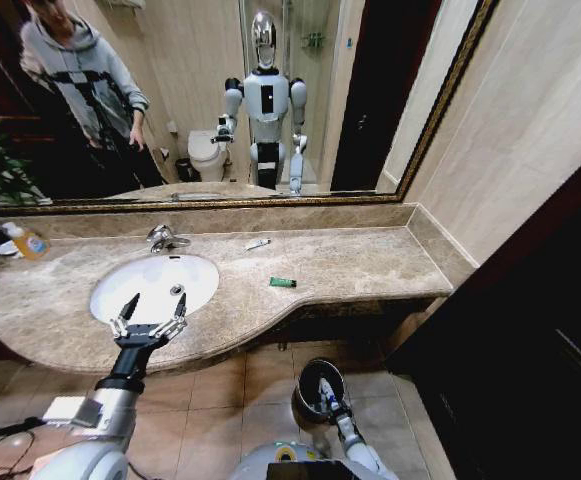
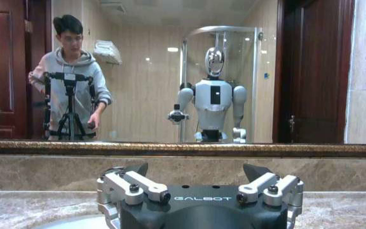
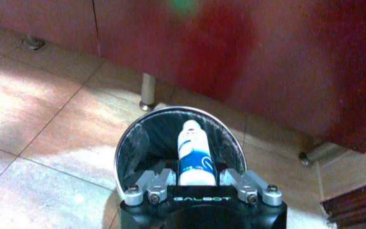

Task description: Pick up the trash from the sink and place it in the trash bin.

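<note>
The right gripper (image 3: 199, 183) clamps a white tube with blue marks (image 3: 194, 155), held directly above the round black trash bin (image 3: 138, 138) on the tiled floor. The left gripper (image 1: 149, 318) hovers with fingers spread wide at the near rim of the white oval sink (image 1: 120, 290). A green packet (image 1: 283, 282) and a small whitish tube (image 1: 257, 243) lie on the veined marble counter (image 1: 360, 265).

A white tube with blue marks (image 3: 194, 157) hangs over the black trash bin (image 3: 135, 143); a green packet (image 1: 283, 282) and a white tube (image 1: 257, 243) lie on the counter (image 1: 370, 265) right of the white sink (image 1: 140, 280).
</note>
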You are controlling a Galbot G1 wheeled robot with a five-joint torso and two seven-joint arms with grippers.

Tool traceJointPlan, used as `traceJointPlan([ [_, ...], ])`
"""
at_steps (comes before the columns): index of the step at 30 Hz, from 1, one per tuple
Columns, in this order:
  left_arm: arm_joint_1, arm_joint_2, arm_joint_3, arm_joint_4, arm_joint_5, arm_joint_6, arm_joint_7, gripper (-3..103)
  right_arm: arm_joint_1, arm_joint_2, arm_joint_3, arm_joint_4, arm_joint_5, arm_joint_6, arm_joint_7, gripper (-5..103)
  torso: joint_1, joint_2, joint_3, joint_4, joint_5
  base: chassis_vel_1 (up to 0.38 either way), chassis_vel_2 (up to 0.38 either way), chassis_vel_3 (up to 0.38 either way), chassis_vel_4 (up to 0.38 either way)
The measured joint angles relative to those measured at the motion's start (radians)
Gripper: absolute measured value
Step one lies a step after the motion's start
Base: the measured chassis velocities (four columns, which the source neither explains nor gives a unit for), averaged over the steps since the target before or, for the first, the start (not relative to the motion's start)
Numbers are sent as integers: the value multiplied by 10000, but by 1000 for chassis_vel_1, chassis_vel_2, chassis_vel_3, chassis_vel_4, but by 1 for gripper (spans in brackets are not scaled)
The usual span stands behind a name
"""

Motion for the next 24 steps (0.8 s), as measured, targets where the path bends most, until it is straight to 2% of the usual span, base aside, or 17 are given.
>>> traceJointPlan([
  [2, 0, 0, 0, 0, 0, 0, 0, 100, 87, 31, 14, -107, -44, 28, -1, 27, 0, 0, 0, 0, -1, 0, 0, 0, 0],
  [4, 0, 0, 0, 0, 0, 0, 0, 100, 210, 69, 24, -223, -66, 36, -1, 36, 0, 0, 0, 0, 0, 0, 0, 0, 0],
  [5, 0, 0, 0, 0, 0, 0, 0, 100, 210, 69, 24, -223, -66, 36, -1, 36, 0, 0, 0, 0, 0, 0, 0, 0, 0],
  [8, 0, -1, 0, 0, 0, 0, 0, 100, 262, 77, 25, -257, -68, 35, -11, 51, 0, 0, 0, 0, 0, 0, 0, 0, 0],
  [10, 0, 0, 0, 0, 0, 0, 0, 100, 263, 77, 25, -259, -68, 35, -12, 51, 0, 0, 0, 0, 0, 0, 0, 0, 0],
  [11, 0, 0, 0, 0, 0, 0, 0, 100, 264, 77, 26, -259, -68, 33, -13, 62, 0, 0, 0, 0, -1, 0, 0, 0, 0],
  [12, 0, 0, 0, 0, 0, 0, 0, 100, 263, 76, 27, -258, -68, 32, -14, 62, -1, 0, 0, 0, 0, 0, 0, 0, 0],
  [15, 0, 0, 0, 0, 0, 0, 0, 100, 223, 62, 28, -226, -67, 27, -15, 79, -1, 0, 0, 0, -1, 0, 0, 0, 0],
  [16, 0, 0, 0, 0, 0, 0, 0, 100, 223, 62, 28, -226, -67, 27, -15, 79, -1, 0, 0, 0, -1, 0, 0, 0, 0],
  [18, 0, 0, 0, 0, 0, 0, 0, 100, 166, 45, 28, -176, -67, 24, -15, 90, -1, 0, 0, 0, -1, 0, 0, 0, 0],
  [20, 0, 0, 0, 0, 0, 0, 0, 100, 149, 43, 29, -158, -67, 25, -15, 90, -1, 0, 0, 0, -1, 0, 0, 0, 0],
  [22, 0, 0, 0, 0, 0, 0, 0, 100, 100, 40, 29, -108, -67, 24, -15, 98, -1, 0, -1, 0, 0, 0, 0, 0, 0],
  [24, 0, 0, 0, 0, 0, 0, 0, 100, 36, 38, 27, -58, -70, 24, -12, 100, -1, 0, -1, 0, 0, 0, 0, 0, 0],
])
